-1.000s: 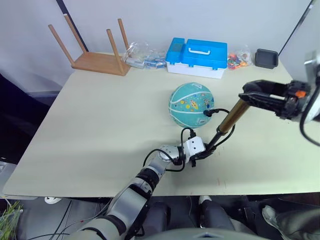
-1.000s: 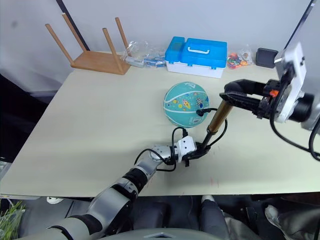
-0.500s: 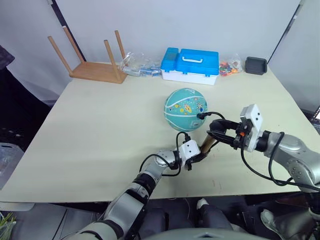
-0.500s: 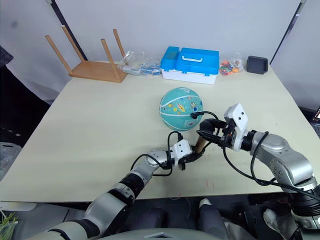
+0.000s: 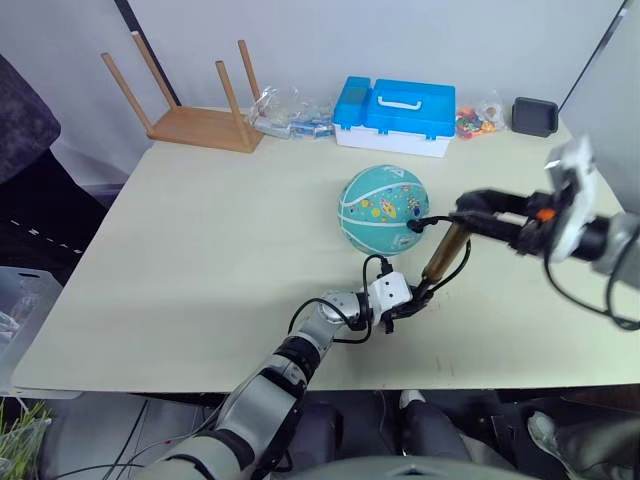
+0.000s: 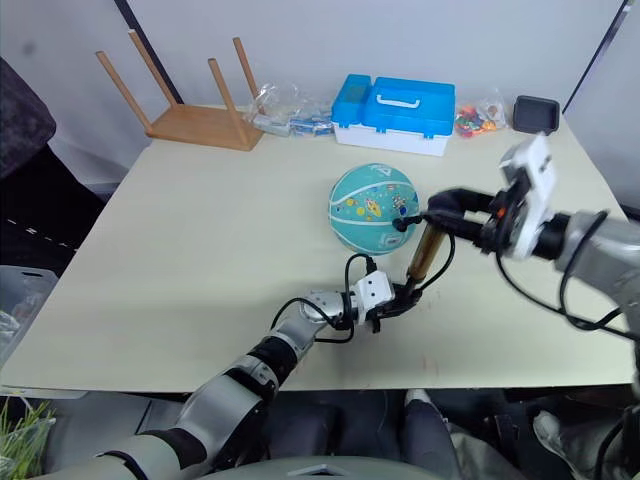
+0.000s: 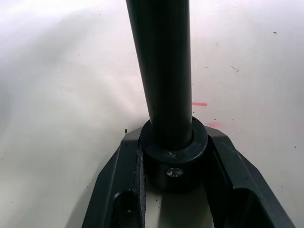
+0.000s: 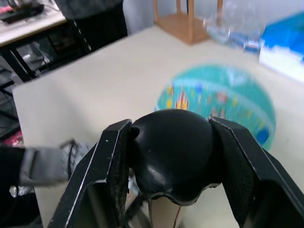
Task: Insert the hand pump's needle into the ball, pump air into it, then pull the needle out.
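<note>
At frame centre, the left claw [image 5: 402,312] pinches the hand pump [image 5: 441,254] base steady on the surface [image 5: 200,230] while the right claw [image 5: 478,212] clamps its handle, hose reaching the ball [image 5: 383,209].

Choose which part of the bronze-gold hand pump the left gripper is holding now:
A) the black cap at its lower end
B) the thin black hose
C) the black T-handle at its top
A: the left gripper has its fingers closed around the black bottom cap of the bronze-gold hand pump, at the table.
</note>
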